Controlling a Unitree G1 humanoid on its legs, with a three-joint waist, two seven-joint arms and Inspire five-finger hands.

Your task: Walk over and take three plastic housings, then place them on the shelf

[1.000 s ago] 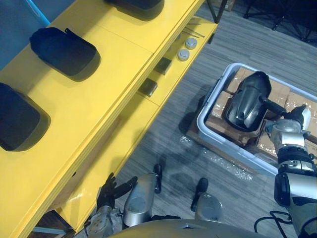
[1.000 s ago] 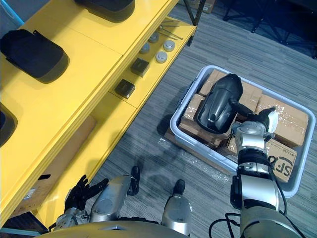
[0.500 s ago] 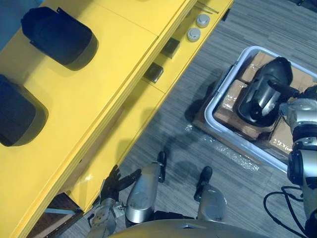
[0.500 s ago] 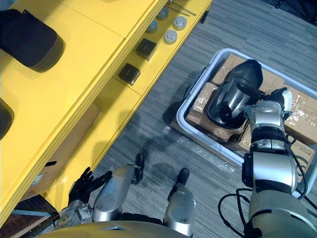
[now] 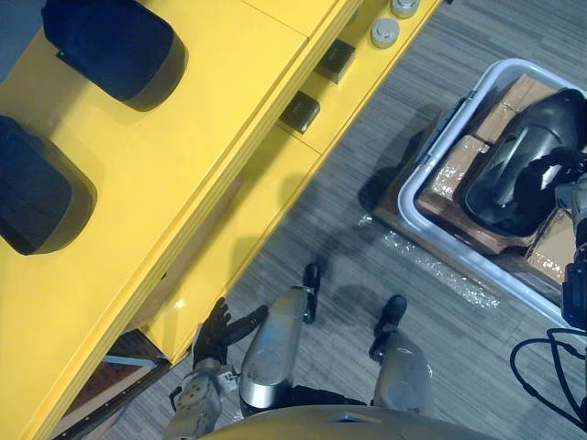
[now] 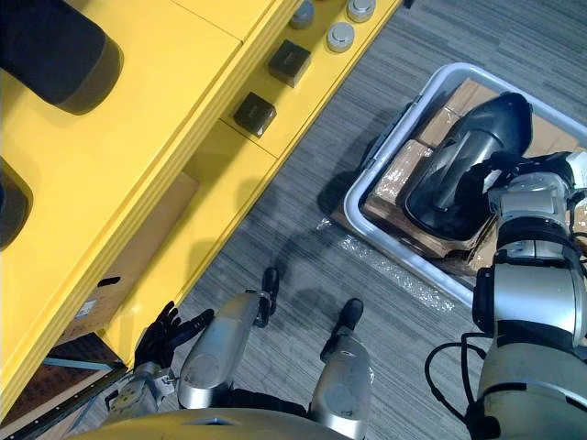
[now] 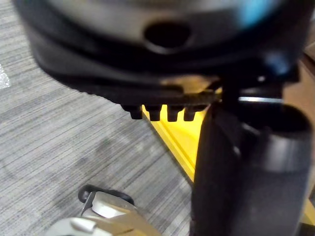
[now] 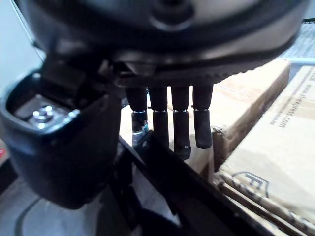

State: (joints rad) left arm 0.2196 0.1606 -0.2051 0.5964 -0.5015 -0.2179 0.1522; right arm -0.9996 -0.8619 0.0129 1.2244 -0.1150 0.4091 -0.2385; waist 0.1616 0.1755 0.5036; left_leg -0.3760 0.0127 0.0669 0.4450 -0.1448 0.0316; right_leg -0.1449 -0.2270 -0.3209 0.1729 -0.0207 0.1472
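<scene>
Grey striped carpet (image 5: 339,229) underfoot, with a long yellow shelf (image 5: 183,147) running up the left half of the frame. Already resting on its top at upper left: two dark plastic housings, the upper housing (image 5: 110,46) against the frame's top edge and the lower housing (image 5: 37,197) against the left edge. Third housing (image 6: 459,156), glossy black, lying on cardboard boxes (image 5: 451,174) inside a pale bin (image 5: 459,246) at right centre. Right hand (image 6: 500,174) clasping that housing's rim, fingers (image 8: 172,128) on one side and thumb on the other; apparently not yet lifted clear. Left hand (image 5: 215,332) low at lower left beside the shelf's bottom edge, fingers spread and slack, holding nothing. Roughly two thirds done, judging by the count; left to do: lift, carry across, set down on the bare yellow top. Nearby: small dark blocks (image 5: 300,112) and round silver caps (image 5: 383,33) on the lower ledge, crinkled plastic film (image 5: 431,266) on the carpet beside the bin. No visible obstacle on the stretch between bin and shelf.
</scene>
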